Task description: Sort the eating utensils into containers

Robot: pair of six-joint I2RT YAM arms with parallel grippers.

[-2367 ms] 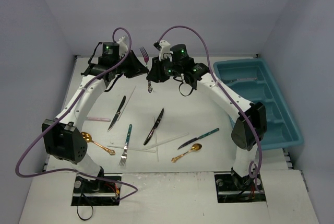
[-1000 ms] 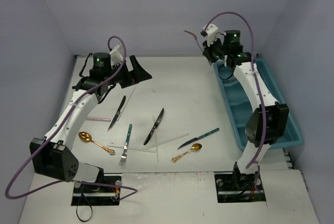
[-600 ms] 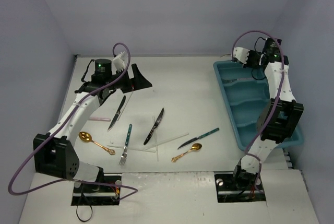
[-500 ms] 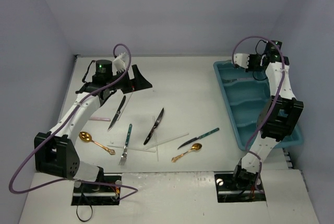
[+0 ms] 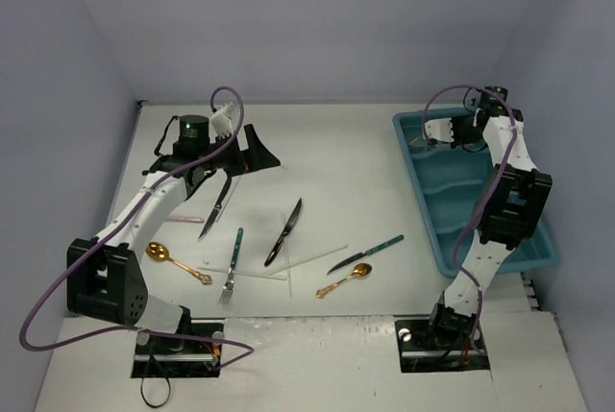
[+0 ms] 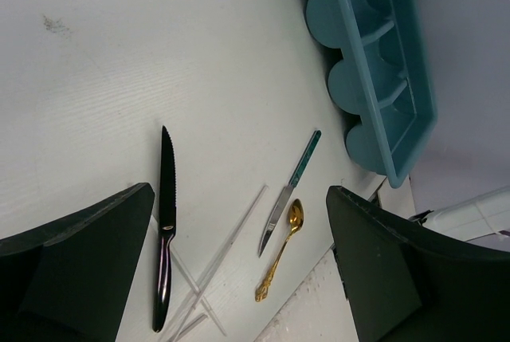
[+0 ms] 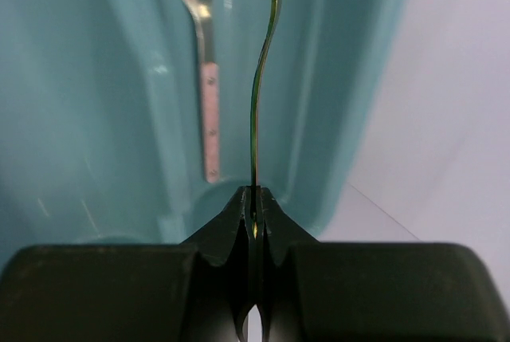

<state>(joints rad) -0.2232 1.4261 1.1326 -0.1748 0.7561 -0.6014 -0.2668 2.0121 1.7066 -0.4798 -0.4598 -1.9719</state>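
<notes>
My right gripper [image 7: 255, 194] is shut on a thin gold spoon [image 7: 259, 79], seen edge-on, and holds it over the far end of the teal tray [image 7: 96, 79]. A pink-handled fork [image 7: 209, 111] lies in the compartment below. In the top view this gripper [image 5: 434, 133] hangs over the tray [image 5: 538, 249]. My left gripper [image 5: 255, 148] is open and empty above the table. Below it in its wrist view [image 6: 239, 194] lie a black knife [image 6: 165, 230], a teal-handled knife [image 6: 291, 192], a gold spoon [image 6: 283, 250] and white sticks [image 6: 223, 254].
More utensils lie on the table: a black knife [image 5: 216, 208], a teal-handled fork [image 5: 233, 266], a second black knife [image 5: 284, 232], a gold spoon [image 5: 178, 263], another gold spoon [image 5: 344, 280] and a pink piece [image 5: 181, 219]. Purple walls enclose the table.
</notes>
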